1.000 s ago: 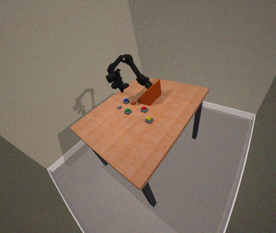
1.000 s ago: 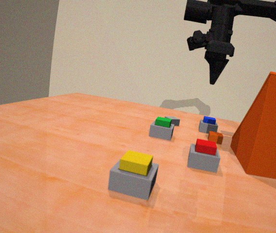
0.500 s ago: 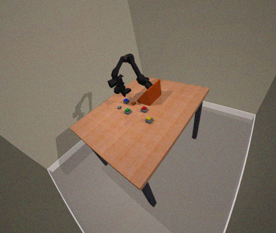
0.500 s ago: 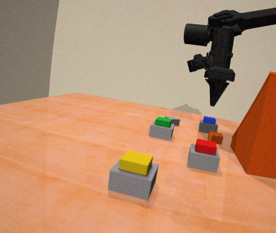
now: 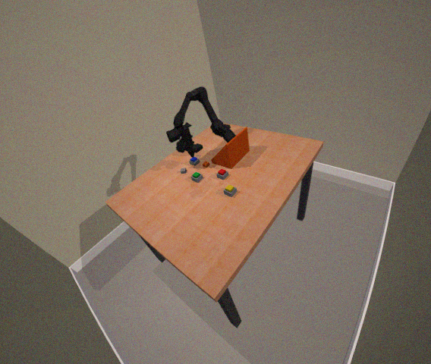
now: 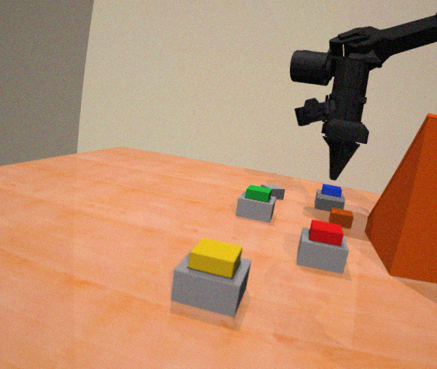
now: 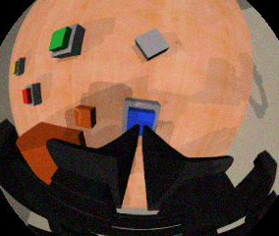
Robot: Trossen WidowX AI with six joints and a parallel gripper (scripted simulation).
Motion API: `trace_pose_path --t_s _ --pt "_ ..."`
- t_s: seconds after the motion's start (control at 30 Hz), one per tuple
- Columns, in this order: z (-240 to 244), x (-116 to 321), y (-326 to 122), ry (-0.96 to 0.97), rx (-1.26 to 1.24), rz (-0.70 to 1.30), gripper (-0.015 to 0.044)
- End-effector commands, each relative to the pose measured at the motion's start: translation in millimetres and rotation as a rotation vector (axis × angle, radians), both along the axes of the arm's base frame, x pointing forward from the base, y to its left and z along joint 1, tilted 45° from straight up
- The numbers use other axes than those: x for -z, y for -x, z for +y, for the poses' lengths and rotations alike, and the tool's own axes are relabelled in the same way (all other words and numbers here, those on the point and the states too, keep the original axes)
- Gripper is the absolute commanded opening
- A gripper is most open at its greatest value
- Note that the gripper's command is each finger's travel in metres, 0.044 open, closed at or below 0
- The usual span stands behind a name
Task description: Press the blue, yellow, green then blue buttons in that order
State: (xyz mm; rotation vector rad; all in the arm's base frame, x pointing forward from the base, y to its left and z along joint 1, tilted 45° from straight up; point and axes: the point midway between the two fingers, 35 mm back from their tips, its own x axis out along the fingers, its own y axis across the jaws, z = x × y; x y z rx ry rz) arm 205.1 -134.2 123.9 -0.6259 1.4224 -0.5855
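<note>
The blue button [image 5: 193,160] [image 6: 331,191] [image 7: 140,119] sits just above the middle of the top view, right of centre in the exterior view, and at the centre of the wrist view, its cap raised. The gripper [image 5: 193,155] [image 6: 333,177] [image 7: 141,129] hangs just over it, tips down, fingers all but closed together with nothing between them. In the exterior view a gap shows between tips and cap, so it is not being pressed.

The tips look set for a press on blue, but whether this is the first or the last one cannot be told. If they come down off centre, towards the edge of the cap, they could catch the grey housing and stop short of a full press.

The orange block [image 5: 206,164] [image 6: 341,217] [image 7: 84,116] lies near, left of the blue button in the wrist view; a sideways drift that way while low could nudge it. The grey block [image 5: 183,171] [image 6: 278,191] [image 7: 151,43] is farther off, towards the top of that view.

Beyond are the green button [image 5: 196,174] [image 6: 258,193] [image 7: 60,39], the yellow button [image 5: 230,188] [image 6: 215,257] [image 7: 16,67] and the red button [image 5: 221,171] [image 6: 325,232] [image 7: 27,95]. Red stands near the way to yellow; a low crossing might press it by mistake. The orange wedge [image 5: 232,150] [image 6: 429,198] [image 7: 43,147] could be bumped by a swing to its side.
</note>
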Motion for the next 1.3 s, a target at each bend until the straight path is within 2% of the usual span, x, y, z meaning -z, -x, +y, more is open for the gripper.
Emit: trace_pose_path --t_s 0.0,0.97,1.13,1.27 --pt "-5.4 7.1 0.8 -0.003 0.0 0.006 0.002" --pt "-13.0 14.2 0.8 -0.001 0.0 0.006 0.002" --pt "8.7 -7.2 2.4 -0.003 0.0 0.007 0.002" --pt "9.9 -8.5 2.6 -0.003 0.0 0.007 0.002"
